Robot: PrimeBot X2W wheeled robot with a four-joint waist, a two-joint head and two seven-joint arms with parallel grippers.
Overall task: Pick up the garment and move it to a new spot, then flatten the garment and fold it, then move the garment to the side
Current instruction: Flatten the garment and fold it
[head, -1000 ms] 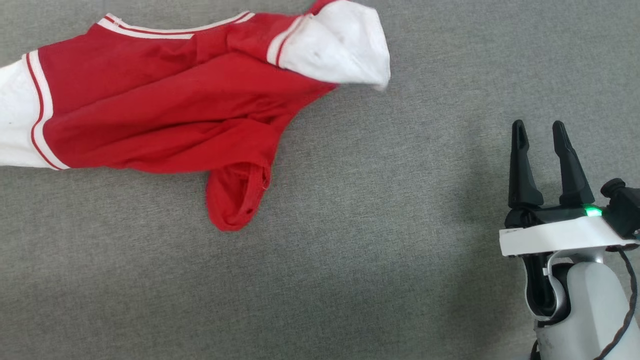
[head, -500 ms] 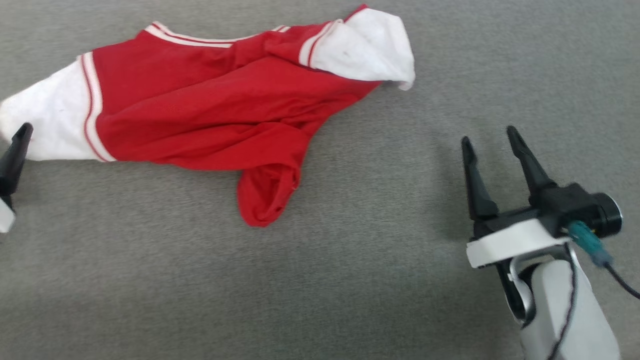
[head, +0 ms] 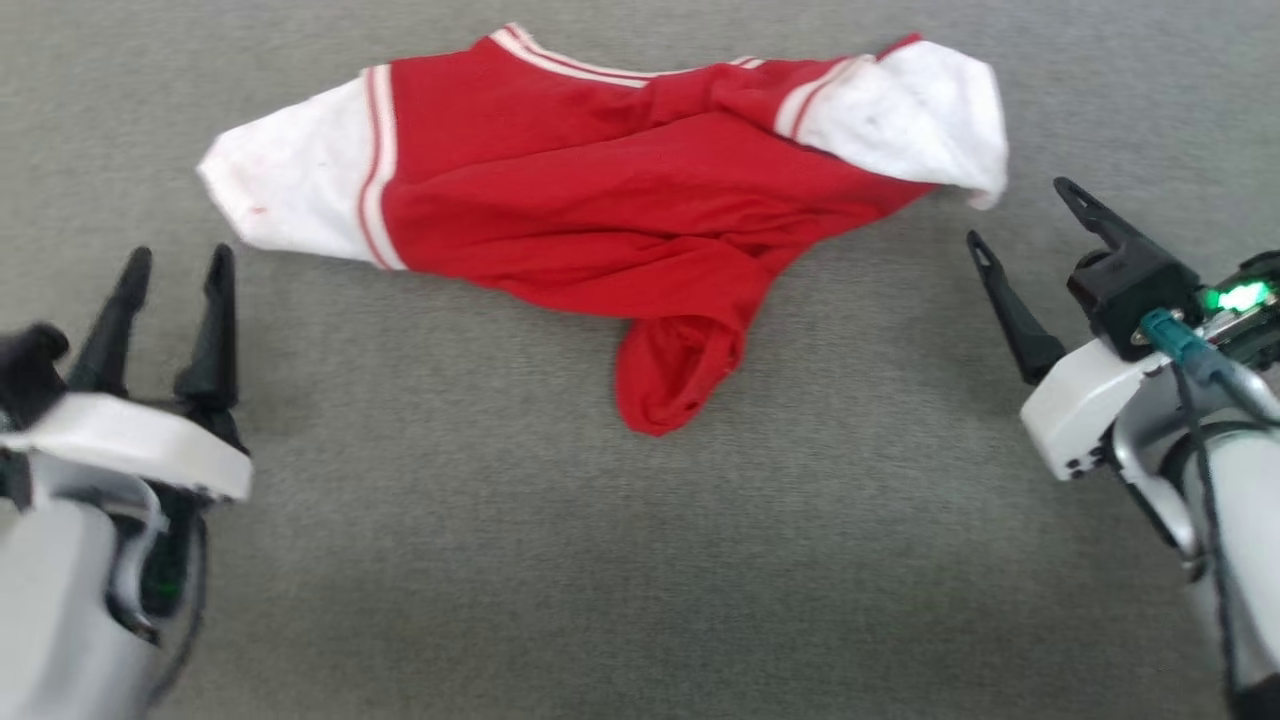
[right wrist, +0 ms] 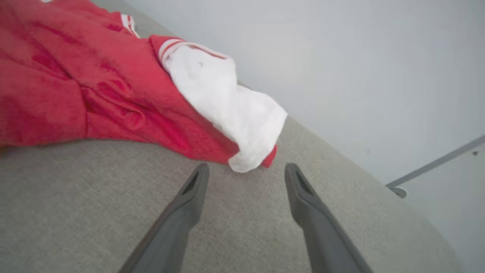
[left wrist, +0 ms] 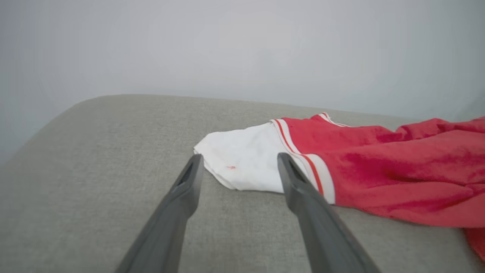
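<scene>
Jaws on both grippers stand wide apart, holding nothing: left gripper (head: 180, 255) at eight o'clock, right gripper (head: 1016, 212) at three o'clock, above the grey surface (head: 640, 560). Farther off, toward twelve o'clock, the garment (head: 600, 210) lies rumpled on it, a white sleeve (head: 290, 190) just beyond each gripper's fingertips, untouched.
</scene>
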